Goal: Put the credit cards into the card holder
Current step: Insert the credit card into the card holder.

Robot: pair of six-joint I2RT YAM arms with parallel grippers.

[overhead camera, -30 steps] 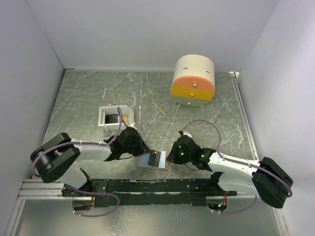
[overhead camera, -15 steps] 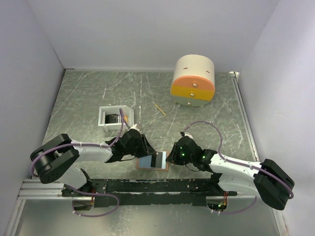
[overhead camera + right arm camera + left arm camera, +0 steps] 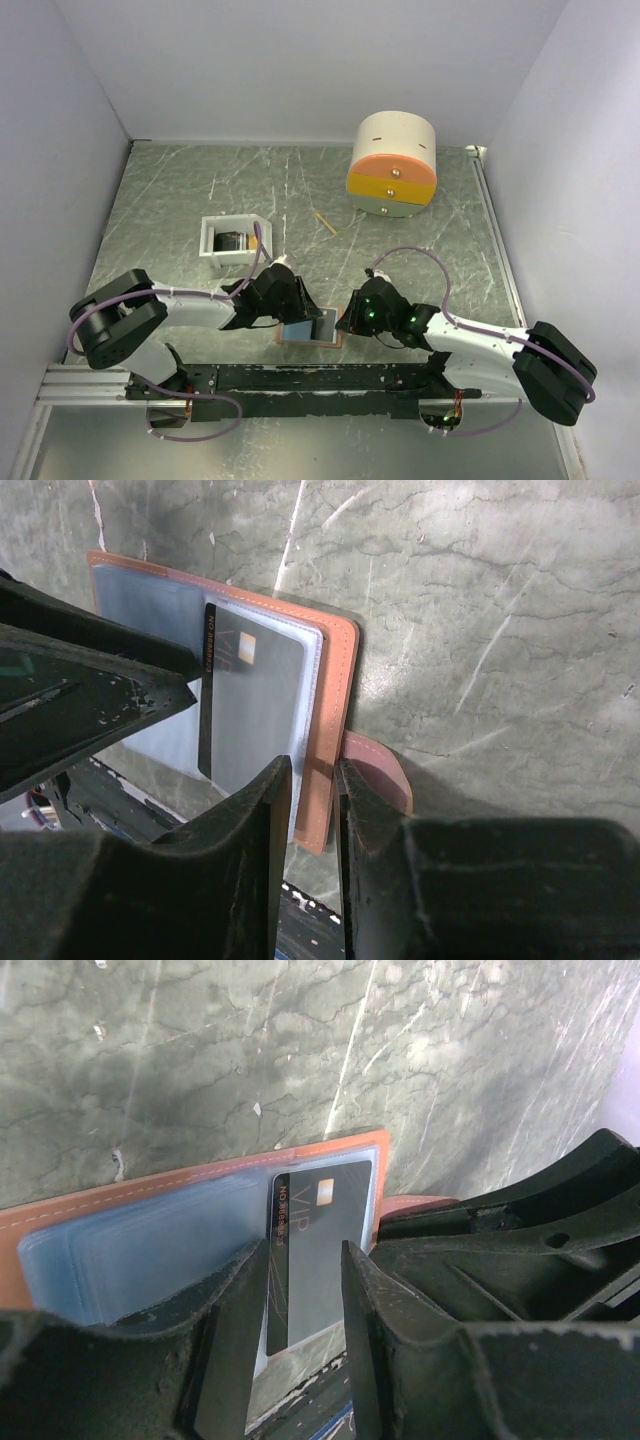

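Lying open, the card holder (image 3: 140, 1192) has a black credit card (image 3: 320, 1210) partly sleeved. Your left hand (image 3: 300, 1255) straddles it, released. Your right hand (image 3: 313, 770), whose grip I cannot tell, seemingly steadies the holder's edge.

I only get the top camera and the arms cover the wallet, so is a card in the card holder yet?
Observer: The left wrist view shows a black VIP card tucked in a clear sleeve of the card holder.
Operator: Is the left gripper gripping it?
Observer: No, the left gripper is open above the card.
Operator: And the right?
Observer: The right gripper straddles the holder's orange edge beside a pink tab; a pinch I cannot confirm.
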